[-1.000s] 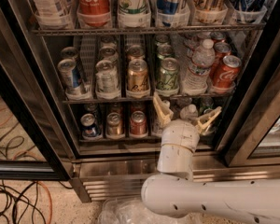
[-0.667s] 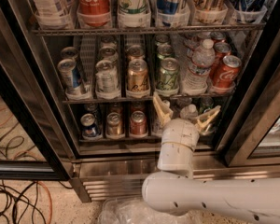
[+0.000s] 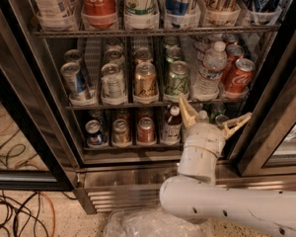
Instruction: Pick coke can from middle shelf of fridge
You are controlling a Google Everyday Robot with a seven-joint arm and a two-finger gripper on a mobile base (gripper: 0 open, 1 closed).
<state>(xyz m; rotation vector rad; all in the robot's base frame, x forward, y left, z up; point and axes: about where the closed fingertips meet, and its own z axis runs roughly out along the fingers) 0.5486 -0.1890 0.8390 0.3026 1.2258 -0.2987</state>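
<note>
The fridge (image 3: 153, 174) stands open with its steel base at the bottom. The middle shelf (image 3: 153, 102) is a wire rack holding lanes of cans. The coke can (image 3: 238, 77) is small and red with a silver top, at the right end of that shelf, with more red cans behind it. My gripper (image 3: 212, 116) is open and empty, its two tan fingers spread in front of the lower shelf, below and left of the coke can, not touching it.
On the middle shelf stand a blue can (image 3: 74, 81), a silver can (image 3: 112, 82), a gold can (image 3: 145, 80), a green can (image 3: 177, 78) and a water bottle (image 3: 209, 70). A big red Coca-Cola container (image 3: 98, 1) sits above. Black door frame (image 3: 274, 107) at right. Cables (image 3: 15, 211) on the floor.
</note>
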